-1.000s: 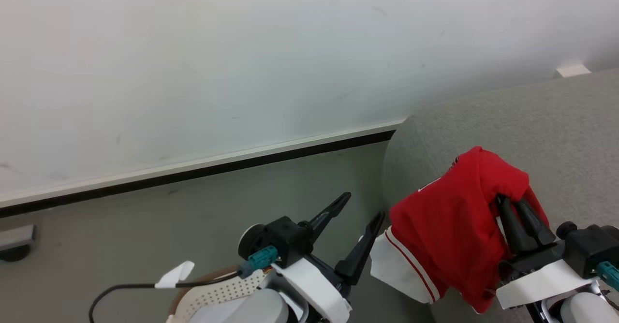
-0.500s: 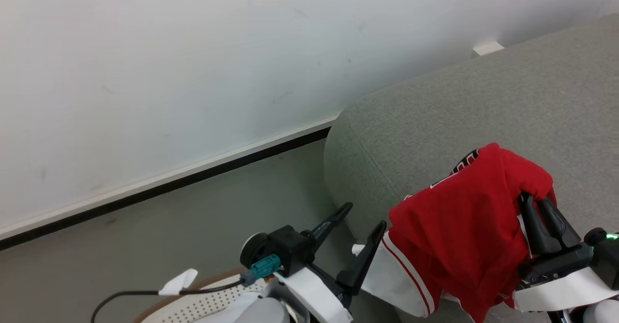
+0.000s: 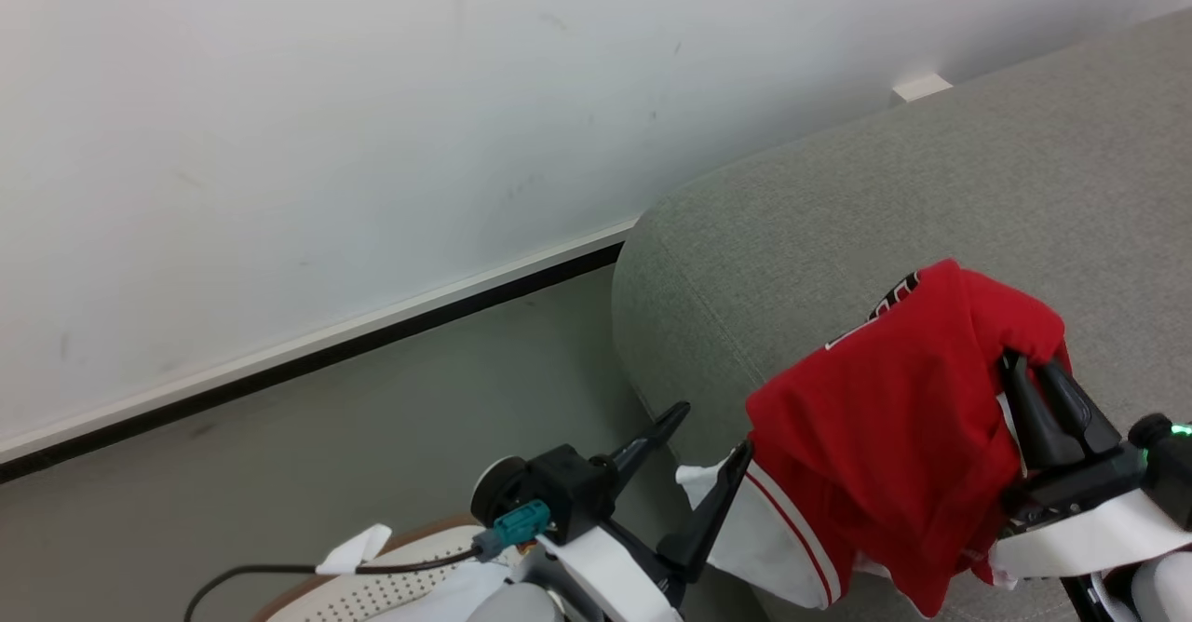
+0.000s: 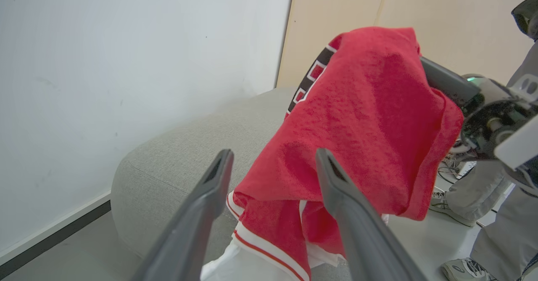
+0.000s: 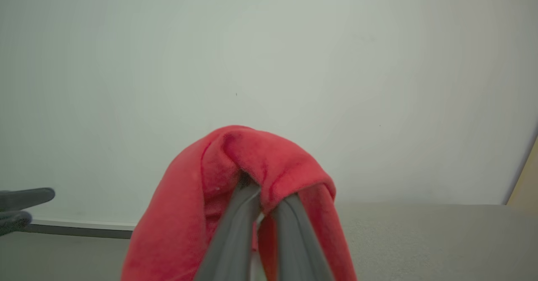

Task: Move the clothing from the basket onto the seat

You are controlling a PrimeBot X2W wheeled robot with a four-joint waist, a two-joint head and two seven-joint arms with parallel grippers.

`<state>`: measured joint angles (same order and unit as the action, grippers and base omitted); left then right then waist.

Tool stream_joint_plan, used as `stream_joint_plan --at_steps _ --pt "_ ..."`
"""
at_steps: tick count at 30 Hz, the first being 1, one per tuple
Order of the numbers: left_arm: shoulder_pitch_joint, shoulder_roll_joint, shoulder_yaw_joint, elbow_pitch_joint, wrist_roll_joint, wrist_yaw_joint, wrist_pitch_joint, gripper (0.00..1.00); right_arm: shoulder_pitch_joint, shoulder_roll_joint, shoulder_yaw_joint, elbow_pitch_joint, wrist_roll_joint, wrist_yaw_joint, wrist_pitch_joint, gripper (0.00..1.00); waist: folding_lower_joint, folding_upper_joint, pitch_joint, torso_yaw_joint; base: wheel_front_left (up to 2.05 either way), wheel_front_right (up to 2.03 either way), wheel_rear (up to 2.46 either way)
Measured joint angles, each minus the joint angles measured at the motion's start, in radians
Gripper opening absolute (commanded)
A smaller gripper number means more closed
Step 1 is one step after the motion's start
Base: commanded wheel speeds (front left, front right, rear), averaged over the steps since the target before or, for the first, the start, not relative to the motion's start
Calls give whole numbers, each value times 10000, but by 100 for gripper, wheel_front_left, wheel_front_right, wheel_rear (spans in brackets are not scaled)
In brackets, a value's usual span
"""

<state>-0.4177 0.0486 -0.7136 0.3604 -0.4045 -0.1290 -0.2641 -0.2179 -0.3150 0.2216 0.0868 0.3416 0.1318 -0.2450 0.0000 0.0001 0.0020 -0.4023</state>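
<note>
Much of the room behind is a pale wall (image 3: 326, 119) with a dark baseboard, above a grey-green floor (image 3: 372, 417). The grey seat (image 3: 885, 184) lies at the right, with a rounded edge. The right gripper (image 3: 1036, 375) is raised over the seat, its fingers together and clamped on the red jersey (image 3: 875, 436), which hangs from them above the seat edge. The left gripper (image 3: 714, 428) points forward just beside the jersey, fingers apart and holding nothing. The basket (image 3: 391, 585) is low, under the left arm.
</note>
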Motion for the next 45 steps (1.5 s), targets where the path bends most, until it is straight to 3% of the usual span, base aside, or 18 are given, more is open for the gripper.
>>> stream_joint_plan --at_steps 8,18,26,35,45 --pt "-1 44 -213 54 25 -17 0 100 -1743 -853 410 405 1032 0 314 0 0 0 478 315 0 0 0" --pt "-964 849 -362 -186 54 -17 0 100 -5352 -1847 268 1975 2721 2 623 0 1 0 2131 887 0 0 0" --pt "-1731 1551 -303 -552 94 -19 0 100 -7938 -2631 -261 3912 2784 0 577 0 2 0 3821 1471 0 0 0" --pt "-2358 1985 -44 -986 230 -17 0 100 -8696 -2633 -104 6684 2548 2 846 0 2 0 5450 1991 0 0 0" --pt "-2811 2318 134 -1289 320 61 42 100 -9082 -2161 924 9043 2360 0 2272 0 2 -1 6544 2076 0 0 0"
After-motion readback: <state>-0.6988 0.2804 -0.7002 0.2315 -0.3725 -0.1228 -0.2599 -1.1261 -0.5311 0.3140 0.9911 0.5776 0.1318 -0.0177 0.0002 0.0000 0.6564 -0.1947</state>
